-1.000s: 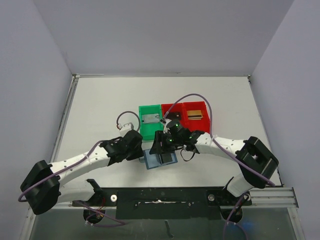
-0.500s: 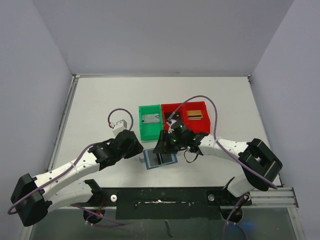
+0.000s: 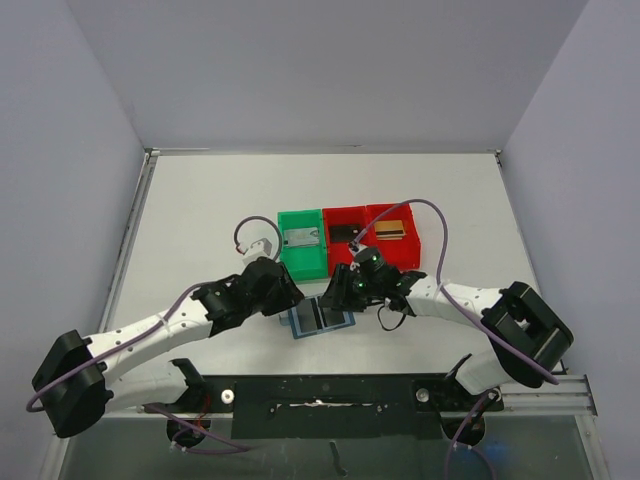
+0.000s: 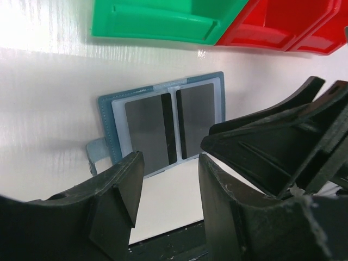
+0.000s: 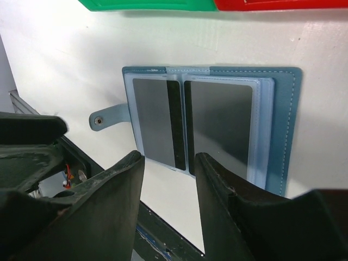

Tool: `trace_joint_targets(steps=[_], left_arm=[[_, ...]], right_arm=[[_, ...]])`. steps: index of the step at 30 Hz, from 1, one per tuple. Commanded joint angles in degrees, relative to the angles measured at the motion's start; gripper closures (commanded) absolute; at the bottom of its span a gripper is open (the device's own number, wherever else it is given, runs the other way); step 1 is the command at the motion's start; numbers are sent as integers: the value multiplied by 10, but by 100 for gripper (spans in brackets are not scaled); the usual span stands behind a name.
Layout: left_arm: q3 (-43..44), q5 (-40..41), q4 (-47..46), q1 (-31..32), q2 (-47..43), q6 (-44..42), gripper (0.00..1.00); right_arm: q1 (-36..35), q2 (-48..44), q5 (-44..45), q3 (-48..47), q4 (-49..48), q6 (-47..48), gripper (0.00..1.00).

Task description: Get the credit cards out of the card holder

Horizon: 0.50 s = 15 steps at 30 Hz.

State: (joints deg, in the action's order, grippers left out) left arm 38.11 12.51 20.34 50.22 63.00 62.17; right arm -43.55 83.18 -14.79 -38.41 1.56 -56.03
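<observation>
Card holder [image 3: 318,318] lying open flat on smooth white table [image 3: 200,220], stitched blue rectangular panels showing dark glossy cards [image 5: 220,125]. Green bin [image 3: 303,264] and red bins [image 3: 400,254] standing just behind card holder. Left gripper [image 4: 171,163] and right gripper [image 5: 167,163] hanging spread, pinching nothing.

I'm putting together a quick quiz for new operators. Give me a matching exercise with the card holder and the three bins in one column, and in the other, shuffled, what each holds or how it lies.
Column one
1. card holder
2. green bin
3. middle red bin
4. right-hand red bin

Column two
A. holds a gold-brown card
B. lies open on the table, with two dark cards in its sleeves
C. holds a blackish card
D. holds a grey card

Pairs: 1-B, 2-D, 3-C, 4-A
</observation>
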Motion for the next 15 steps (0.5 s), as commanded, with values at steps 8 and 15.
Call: trace_joint_targets(steps=[8,15], left_arm=[[6,-37,-38,2,61,6,56],[1,-53,-39,1,83,8,56]], right_arm=[[-15,29,-20,-26,-57,0,63],[-25,42,-4,-30,-69,-2,66]])
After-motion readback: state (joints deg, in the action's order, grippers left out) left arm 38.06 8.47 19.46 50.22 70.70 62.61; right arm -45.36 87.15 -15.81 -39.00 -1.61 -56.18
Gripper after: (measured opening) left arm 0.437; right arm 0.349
